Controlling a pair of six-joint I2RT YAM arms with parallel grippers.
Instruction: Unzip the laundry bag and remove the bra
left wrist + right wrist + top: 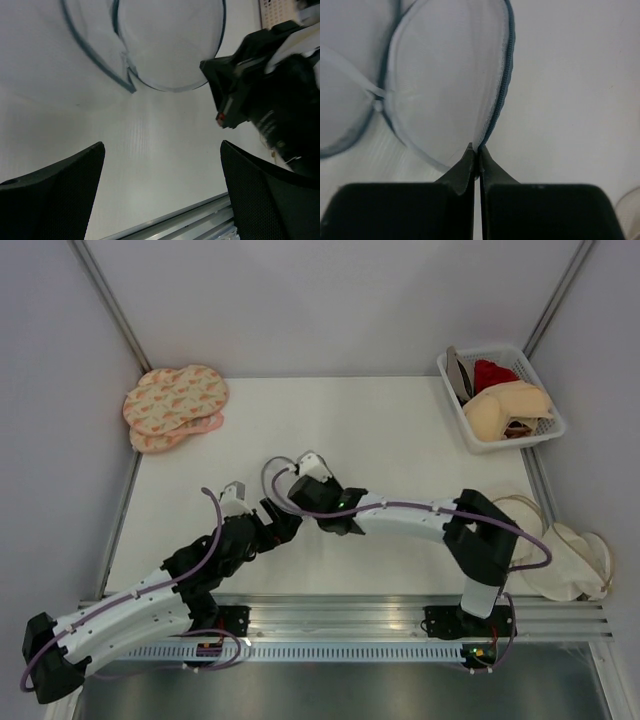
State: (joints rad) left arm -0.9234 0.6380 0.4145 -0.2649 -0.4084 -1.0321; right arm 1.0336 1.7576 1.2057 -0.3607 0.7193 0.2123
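Observation:
The laundry bag (445, 75), white mesh with a dark grey zipper rim, is held up by my right gripper in two rounded halves. It also shows at the top of the left wrist view (170, 45). In the top view the arms partly hide it. My right gripper (479, 152) is shut on the bag's zipper edge at its near tip; in the top view it (343, 524) is at mid-table. My left gripper (162, 195) is open and empty, just short of the bag, beside the right one (283, 520). The peach-beige bra (505, 410) lies in the basket at the back right.
The white basket (520, 439) also holds a red garment (492, 372) and a dark one. Pink patterned pouches (175, 405) lie at the back left. Cream round pouches (565, 560) sit at the right edge. A metal rail (340, 615) runs along the near edge.

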